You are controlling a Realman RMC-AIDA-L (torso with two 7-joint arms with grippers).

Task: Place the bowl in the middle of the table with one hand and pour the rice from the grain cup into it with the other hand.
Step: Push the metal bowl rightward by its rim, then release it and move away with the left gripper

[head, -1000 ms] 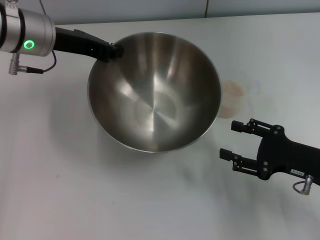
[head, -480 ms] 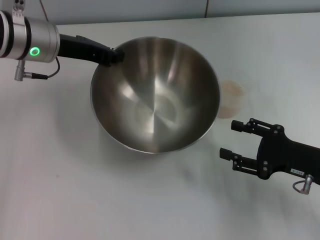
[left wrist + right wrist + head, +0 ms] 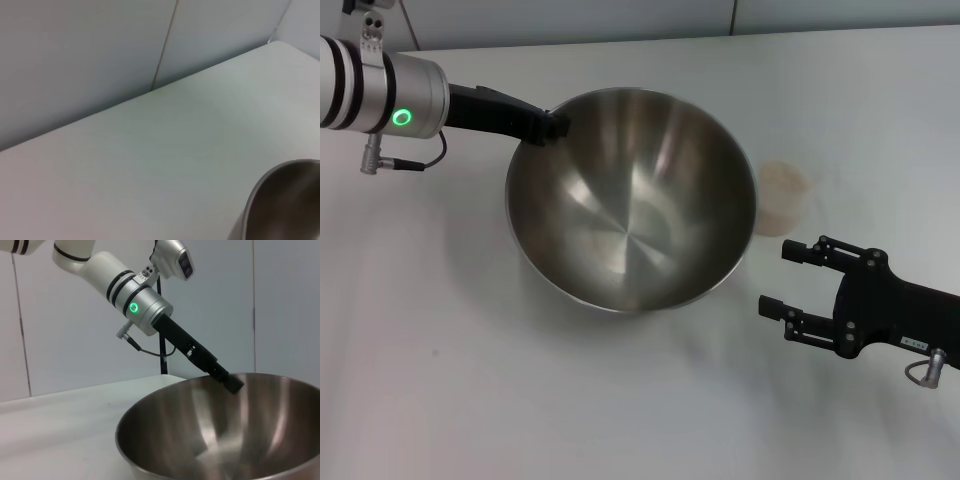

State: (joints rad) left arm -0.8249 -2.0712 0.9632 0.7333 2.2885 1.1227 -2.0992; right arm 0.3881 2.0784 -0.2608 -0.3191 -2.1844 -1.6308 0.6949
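Left gripper point(image 3: 555, 125) was clamped on the far-left rim of the bowl point(image 3: 630, 200), fingers closed over the thin edge; the right wrist view showed the same pinch point(image 3: 231, 383) from the side. Over the last second the bowl had drifted slightly down and right in the head frame, and the left arm's silver wrist had come further into the upper left corner. The bowl looked tilted, its open face turned a little toward the lower right. Judged: the placing step was nearly finished, with the bowl close to the centre of the table point(image 3: 440, 380) but not yet released.

Right gripper point(image 3: 788, 278) sat in the lower right of the head frame, fingers spread wide and holding nothing, in the same spot as a second ago. It had not started for the cup.

Grain cup point(image 3: 783, 195) stood at right of centre, just beside the bowl's right rim, part of it hidden behind that rim. A pale fill inside it, taken to be the rice point(image 3: 781, 181); single grains could not be made out.

Left wrist view showed only bare table, the wall behind, and a slice of the bowl point(image 3: 285, 205) in the lower right corner.

In the way: the bowl's rim crowded the cup, so the right gripper's approach would probably need to come from the cup's open right side. Nothing else lay between gripper and cup.
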